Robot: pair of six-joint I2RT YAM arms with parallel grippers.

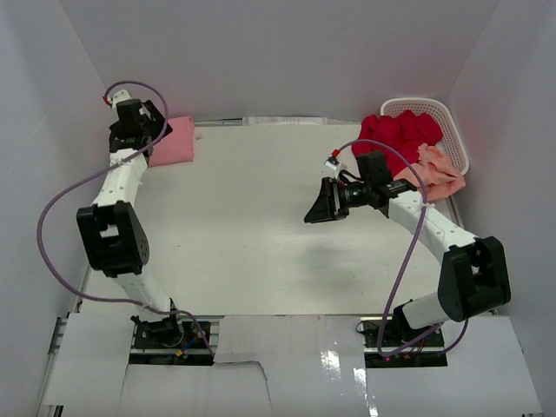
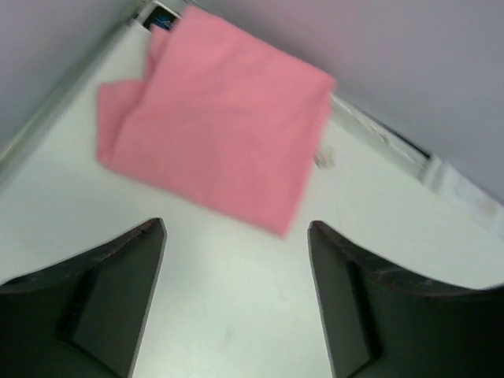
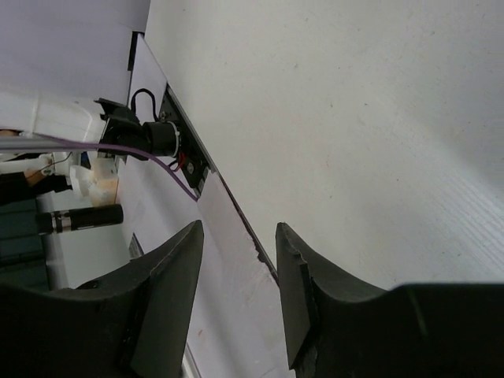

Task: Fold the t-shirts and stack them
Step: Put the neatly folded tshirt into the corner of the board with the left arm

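A medium pink t-shirt (image 1: 176,144) lies folded flat in the table's far left corner; in the left wrist view the same pink t-shirt (image 2: 220,118) sits just beyond my fingertips. My left gripper (image 1: 152,130) (image 2: 236,228) hangs over its near edge, open and holding nothing. A deep red t-shirt (image 1: 395,139) is bunched up and spills out of the basket at the far right. Beside it, a pale peach t-shirt (image 1: 439,171) is draped over the basket's front. My right gripper (image 1: 317,208) (image 3: 239,228) hovers over mid-table, left of those shirts, open and empty.
The white perforated basket (image 1: 439,111) stands in the far right corner. White walls close in the table at the back and on both sides. A purple cable (image 1: 52,217) loops out from the left arm. The arm bases and white boards (image 1: 287,356) line the near edge.
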